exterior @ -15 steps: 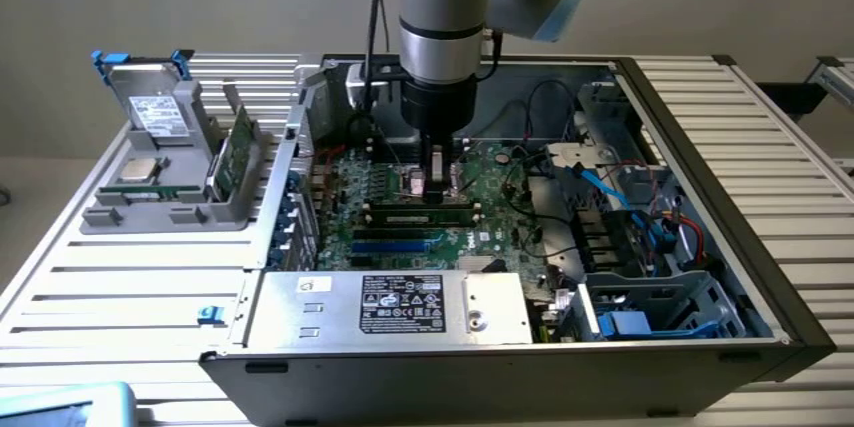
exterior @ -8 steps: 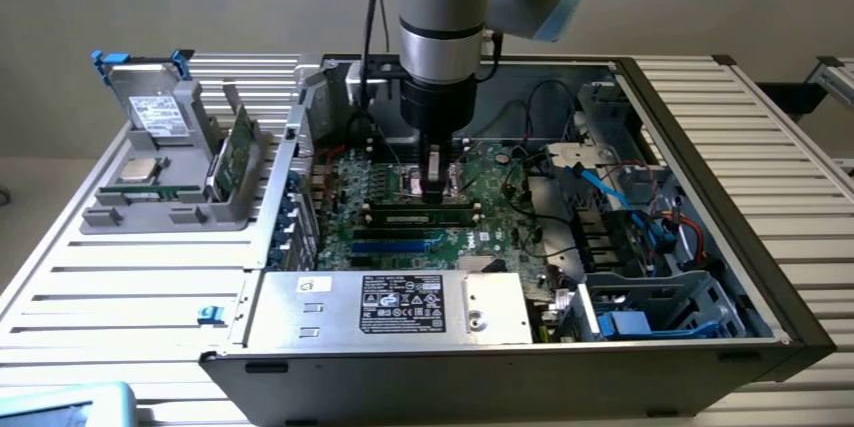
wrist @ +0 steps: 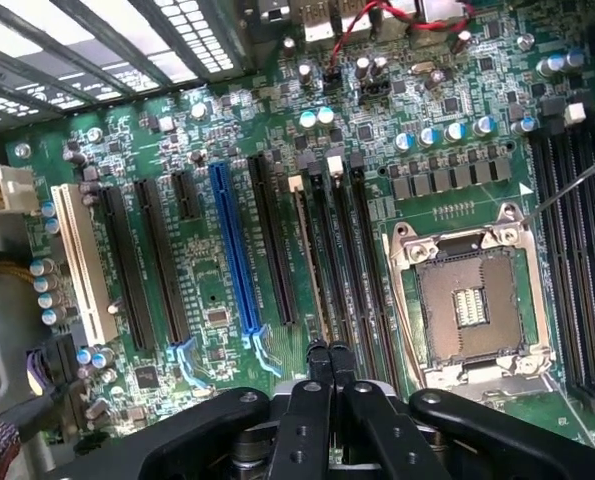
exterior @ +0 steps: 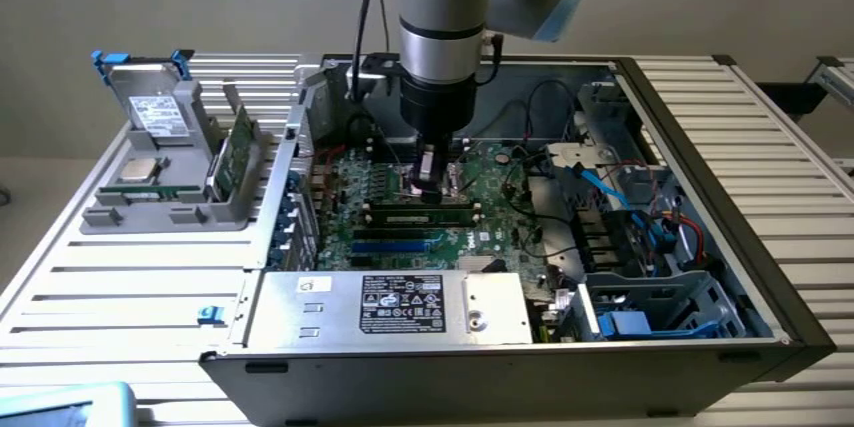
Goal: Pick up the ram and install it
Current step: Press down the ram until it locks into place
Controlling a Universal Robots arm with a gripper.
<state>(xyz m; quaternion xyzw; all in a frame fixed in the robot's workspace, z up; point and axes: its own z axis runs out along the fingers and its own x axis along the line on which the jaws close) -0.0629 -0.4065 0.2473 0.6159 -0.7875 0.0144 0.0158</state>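
The ram (exterior: 424,213), a long narrow green stick with dark chips, stands on edge in a slot of the motherboard (exterior: 501,197) inside the open computer case. In the wrist view the ram (wrist: 309,260) shows as a thin pale edge running between black slots. My gripper (exterior: 429,187) hangs straight down from the arm over the middle of the stick. Its black fingers are pressed together, with the gripper (wrist: 327,348) tip right over the stick's top edge. Nothing sits between the fingers. Whether the tip touches the stick I cannot tell.
The empty processor socket (wrist: 469,300) lies beside the memory slots. A grey power supply (exterior: 387,302) fills the case's front, with a drive cage (exterior: 641,307) and cables at the exterior view's right. On the exterior view's left, a grey holder (exterior: 160,212) carries a blue-tabbed drive (exterior: 154,107), a silver chip (exterior: 140,169) and another green board (exterior: 238,152).
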